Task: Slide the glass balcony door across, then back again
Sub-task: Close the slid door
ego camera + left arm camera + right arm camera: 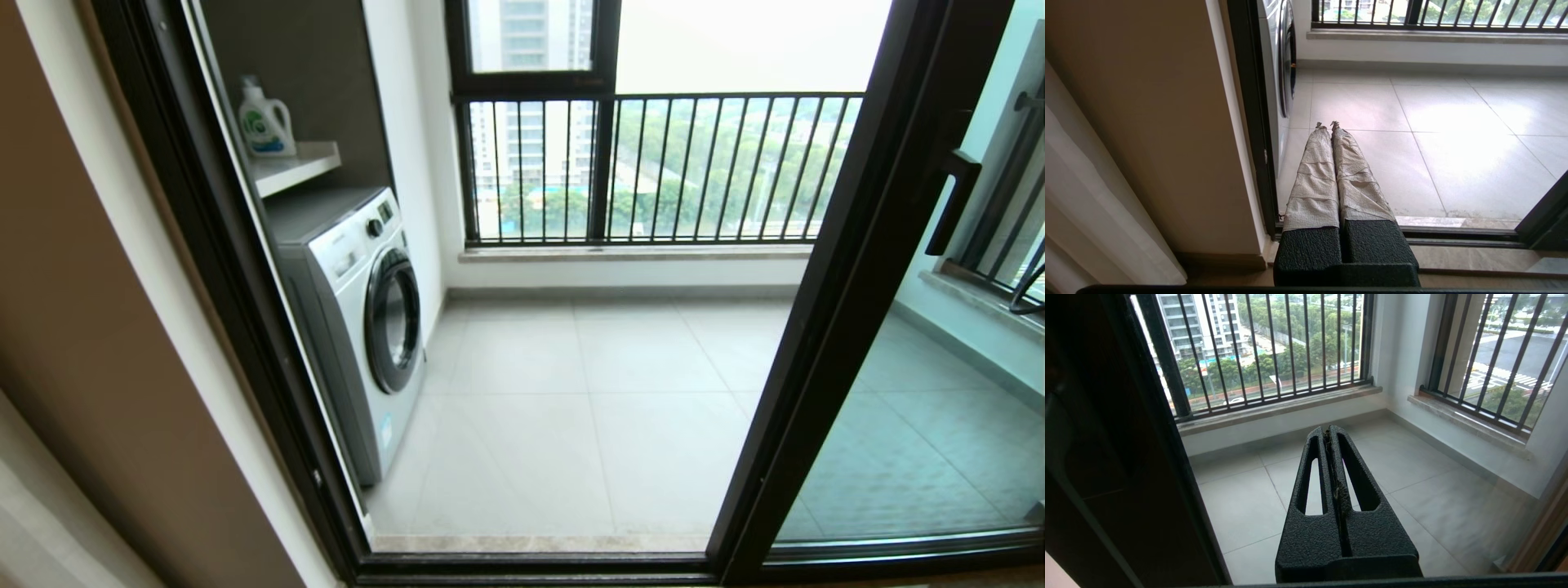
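left claw (1327,124) closed, right claw (1329,430) closed

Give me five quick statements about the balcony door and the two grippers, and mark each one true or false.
1. The glass balcony door stands at the right side of the doorway, leaving it open. True.
2. The right gripper is clamped on the latch handle. False: it is shut on nothing, clear of the frame.
3. The left gripper is shut. True.
4. The washing machine stands by the right wall. False: it is on the left.
5. A detergent bottle sits on the shelf. True.
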`<state>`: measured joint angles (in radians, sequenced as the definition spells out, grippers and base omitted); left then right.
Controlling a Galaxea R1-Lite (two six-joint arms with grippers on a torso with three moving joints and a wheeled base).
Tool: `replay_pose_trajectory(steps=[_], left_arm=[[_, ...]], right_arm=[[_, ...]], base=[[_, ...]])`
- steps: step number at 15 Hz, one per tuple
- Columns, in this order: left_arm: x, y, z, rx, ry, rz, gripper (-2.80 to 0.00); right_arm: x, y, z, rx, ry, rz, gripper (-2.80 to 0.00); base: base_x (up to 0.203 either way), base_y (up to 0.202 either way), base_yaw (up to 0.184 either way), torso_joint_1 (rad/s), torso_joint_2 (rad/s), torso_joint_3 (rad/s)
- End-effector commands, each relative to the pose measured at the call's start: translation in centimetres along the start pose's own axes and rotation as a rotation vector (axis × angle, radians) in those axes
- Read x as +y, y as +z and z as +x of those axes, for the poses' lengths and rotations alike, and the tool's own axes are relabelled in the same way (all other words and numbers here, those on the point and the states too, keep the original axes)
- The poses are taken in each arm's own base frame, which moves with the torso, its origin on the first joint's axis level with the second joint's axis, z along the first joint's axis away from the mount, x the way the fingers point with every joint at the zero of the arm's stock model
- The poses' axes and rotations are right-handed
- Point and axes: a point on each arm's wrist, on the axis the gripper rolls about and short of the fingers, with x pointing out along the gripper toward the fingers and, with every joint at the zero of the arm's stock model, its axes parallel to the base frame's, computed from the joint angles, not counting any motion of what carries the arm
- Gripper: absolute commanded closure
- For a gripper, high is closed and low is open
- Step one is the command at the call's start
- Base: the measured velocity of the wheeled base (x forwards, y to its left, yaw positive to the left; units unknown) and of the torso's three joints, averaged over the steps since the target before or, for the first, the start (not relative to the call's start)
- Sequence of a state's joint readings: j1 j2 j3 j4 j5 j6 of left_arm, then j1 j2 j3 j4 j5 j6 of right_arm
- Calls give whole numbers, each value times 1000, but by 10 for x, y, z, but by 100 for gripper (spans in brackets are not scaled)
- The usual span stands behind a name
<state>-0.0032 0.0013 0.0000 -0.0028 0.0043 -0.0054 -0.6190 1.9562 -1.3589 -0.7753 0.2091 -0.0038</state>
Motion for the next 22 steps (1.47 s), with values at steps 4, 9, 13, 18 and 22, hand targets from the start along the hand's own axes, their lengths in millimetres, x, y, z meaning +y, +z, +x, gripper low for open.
replay_pose_trajectory(steps=[4, 9, 13, 18, 22], left_arm=[[0, 0, 0, 0, 0, -1, 0], [0, 0, 0, 0, 0, -1, 0], [0, 0, 0, 1, 0, -1, 0], [0, 0, 0, 0, 0, -1, 0], [0, 0, 0, 0, 0, -1, 0]], right_arm=[[25, -7, 20, -13, 57, 8, 0], [51, -6, 25, -22, 116, 17, 0], [66, -7, 26, -23, 149, 22, 0], [86, -5, 25, -27, 167, 30, 0], [99, -4, 25, -28, 168, 30, 0]], base=[[0, 0, 0, 0, 0, 0], [0, 0, 0, 0, 0, 0], [0, 0, 0, 0, 0, 0], [0, 0, 0, 0, 0, 0], [0, 0, 0, 0, 0, 0]])
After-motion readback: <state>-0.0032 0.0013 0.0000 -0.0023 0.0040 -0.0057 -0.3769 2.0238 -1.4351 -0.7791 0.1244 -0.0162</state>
